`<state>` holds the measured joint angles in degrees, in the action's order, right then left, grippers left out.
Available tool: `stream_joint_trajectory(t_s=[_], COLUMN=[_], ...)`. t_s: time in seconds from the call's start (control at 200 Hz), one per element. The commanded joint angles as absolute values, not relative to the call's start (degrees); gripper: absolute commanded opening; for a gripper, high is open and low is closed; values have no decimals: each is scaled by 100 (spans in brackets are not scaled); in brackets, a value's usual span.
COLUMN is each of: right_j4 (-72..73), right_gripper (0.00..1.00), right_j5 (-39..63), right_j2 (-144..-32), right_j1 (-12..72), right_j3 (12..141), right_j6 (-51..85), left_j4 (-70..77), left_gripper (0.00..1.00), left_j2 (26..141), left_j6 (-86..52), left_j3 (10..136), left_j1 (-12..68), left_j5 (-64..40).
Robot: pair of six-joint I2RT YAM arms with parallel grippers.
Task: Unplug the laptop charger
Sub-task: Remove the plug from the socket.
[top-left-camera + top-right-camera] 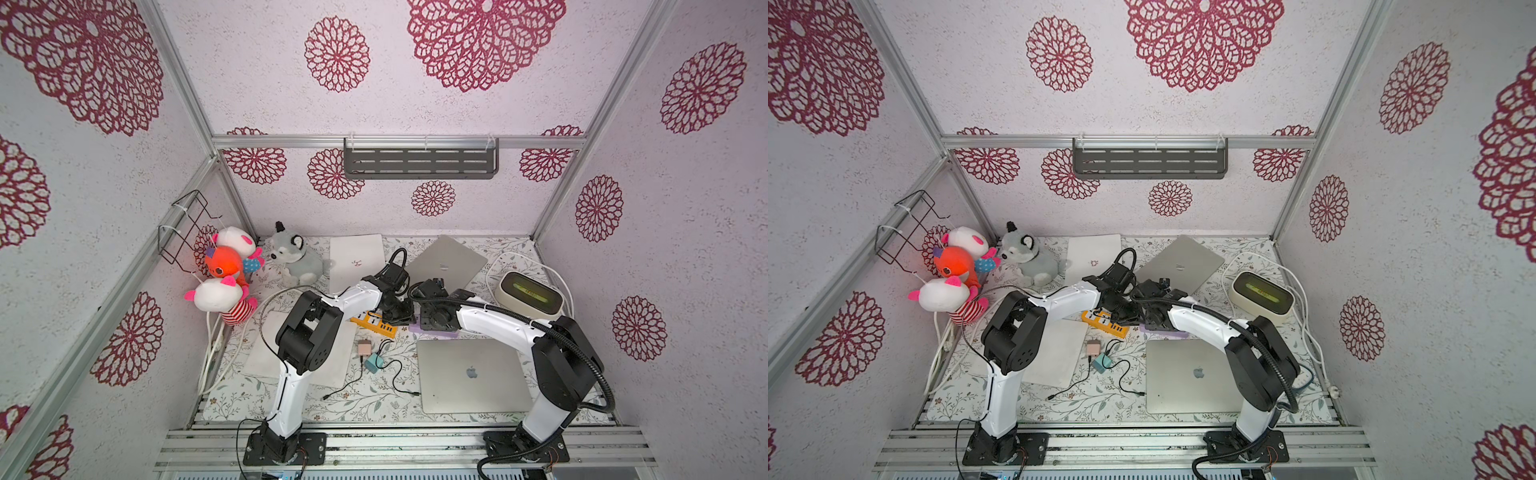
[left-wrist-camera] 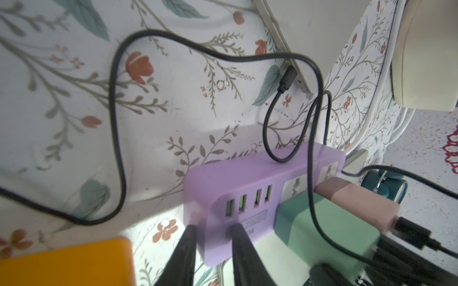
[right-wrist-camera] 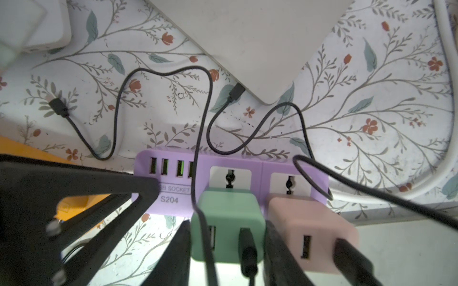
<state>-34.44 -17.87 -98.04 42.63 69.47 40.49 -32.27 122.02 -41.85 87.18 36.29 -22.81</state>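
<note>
Reaching inward, both arms meet mid-table: right gripper (image 3: 226, 227) clamps green charger (image 3: 226, 208) plugged into purple power strip (image 3: 171, 200); left gripper (image 2: 213, 230), fingers (image 2: 186, 252) narrowly apart, braces its end, grip unclear. Floral tablecloth (image 3: 347, 111), flower-patterned walls (image 1: 257, 83).

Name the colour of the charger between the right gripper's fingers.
Mint green: the charger, plugged into the purple strip, shows best in the right wrist view.

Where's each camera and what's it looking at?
Both top views: high up, looking down at the table; left arm, right arm show.
Left wrist: on the left arm, facing the purple strip; left gripper shows.
Right wrist: on the right arm, facing the green charger; right gripper grips it.
Shared: both wrists see the strip.
</note>
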Motion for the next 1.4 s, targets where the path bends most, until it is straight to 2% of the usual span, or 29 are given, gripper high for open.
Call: stream_joint_trajectory(t_s=[0.0,0.665,1.041,1.396], right_j4=[-3242,-3686,-3086,-3400], right_gripper=[34,33,33,33], right_j5=[-1504,-1798,-1345,-1528], right_j2=[-9582,-10042,-9336,-9493], right_j1=[4299,4500,4197,4213], right_j3=[6982,7472,6892,7083], right_j6=[3944,3827,4084,3999], left_j4=[-3348,-3364,-3375,-3432], left_gripper=[28,28,28,28], left_j2=[12428,12416,12419,12493], left_j6=[-4228,-4232,-4230,-4219], left_j3=[8666,8688,8675,8719], left_j1=[3709,3709,3708,3708], left_j5=[-2129,-2128,-2119,-2083])
